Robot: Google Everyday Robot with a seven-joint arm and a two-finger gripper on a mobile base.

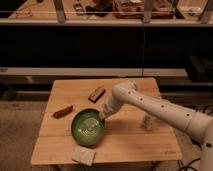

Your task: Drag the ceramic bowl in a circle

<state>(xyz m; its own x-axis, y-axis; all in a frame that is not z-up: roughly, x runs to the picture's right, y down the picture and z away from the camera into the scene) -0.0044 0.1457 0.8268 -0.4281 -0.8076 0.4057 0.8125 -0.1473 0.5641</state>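
One raised camera looks down over the whole surface (135,144), moderately far. The jaws sit mid-frame, at the rim of the ceramic bowl (86,129).

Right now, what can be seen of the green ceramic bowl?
The ceramic bowl is round, shallow and glossy green, glazed, with a paler mottled centre and darker rim. It sits upright and looks empty on the wooden table, toward its near left part. The gripper, shut, meets its far right rim and seems to pinch it. A pale block lies just in front; contact unclear.

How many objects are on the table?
5: bowl front-centre, gripper at its rim; brown bar behind; reddish stick left; pale block front edge; pale cup right. Arm may hide more.
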